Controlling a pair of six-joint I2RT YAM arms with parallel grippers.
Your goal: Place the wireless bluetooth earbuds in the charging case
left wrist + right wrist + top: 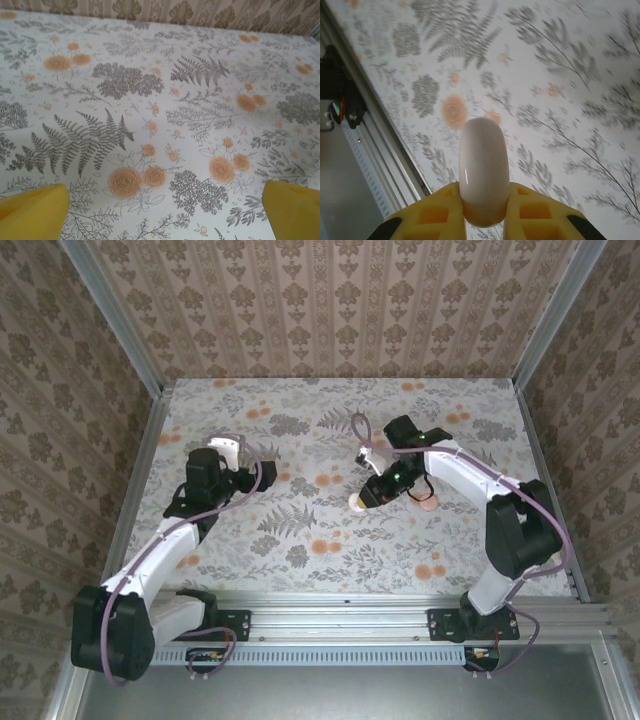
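Note:
My right gripper (485, 202) is shut on a glossy white rounded charging case (484, 165), seen edge-on and sticking out past the yellow fingers (435, 212), above the floral table. From above, the right gripper (364, 496) hangs over the table's middle with the whitish case (356, 503) at its tip. My left gripper (165, 210) is open; its yellow fingertips (35, 210) sit at the bottom corners with only patterned tabletop between them. From above, the left gripper (236, 454) is at the left side, well apart from the case. The earbuds are out of view.
A pinkish round disc (427, 504) lies on the table just right of the right gripper. The metal rail (340, 612) runs along the near edge and also shows as the rail (385, 155) beside the right hand. Patterned walls (330, 300) enclose three sides.

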